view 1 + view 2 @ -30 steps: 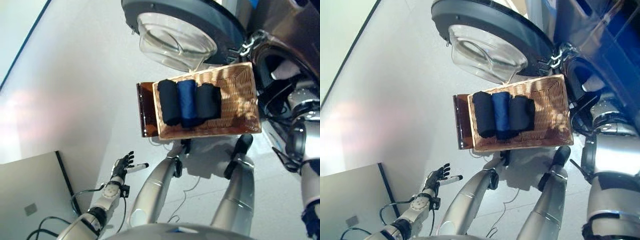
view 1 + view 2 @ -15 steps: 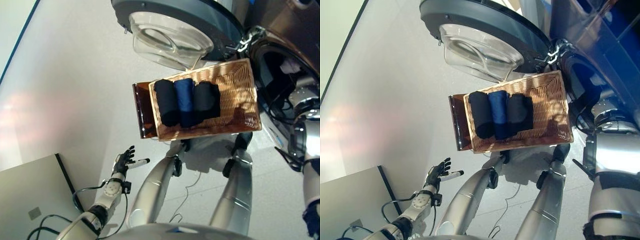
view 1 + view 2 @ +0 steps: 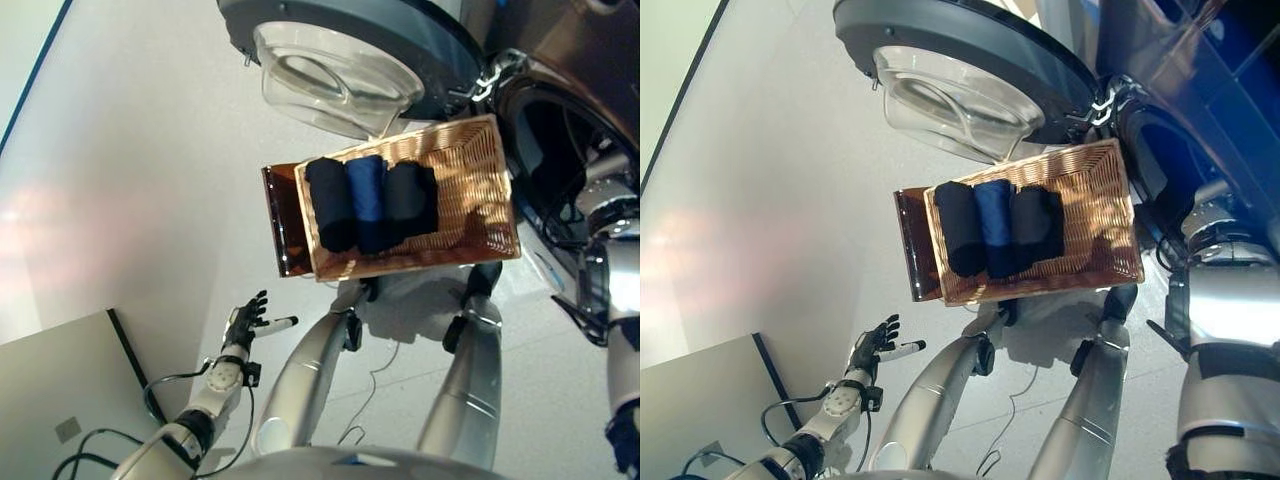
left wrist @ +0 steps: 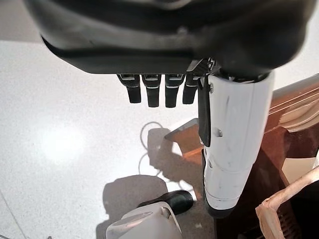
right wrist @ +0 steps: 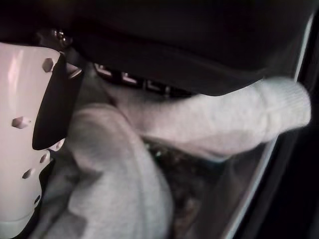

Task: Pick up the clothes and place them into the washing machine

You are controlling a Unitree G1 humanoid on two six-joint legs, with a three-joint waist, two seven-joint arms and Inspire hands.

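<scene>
Grey garment (image 5: 124, 164) against open right hand (image 5: 30, 149), left hand (image 3: 245, 325) idle

Glossy pale floor (image 3: 130, 180), grey panel (image 3: 50, 390) at lower left.

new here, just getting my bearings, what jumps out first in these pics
A wicker basket in the middle holds three rolled clothes: dark, blue, dark. Behind it the washing machine door stands open. Inside the drum, the right hand is against a light grey garment.

3 rolled clothes (image 3: 372, 203), 1 basket (image 3: 480, 200)
</scene>
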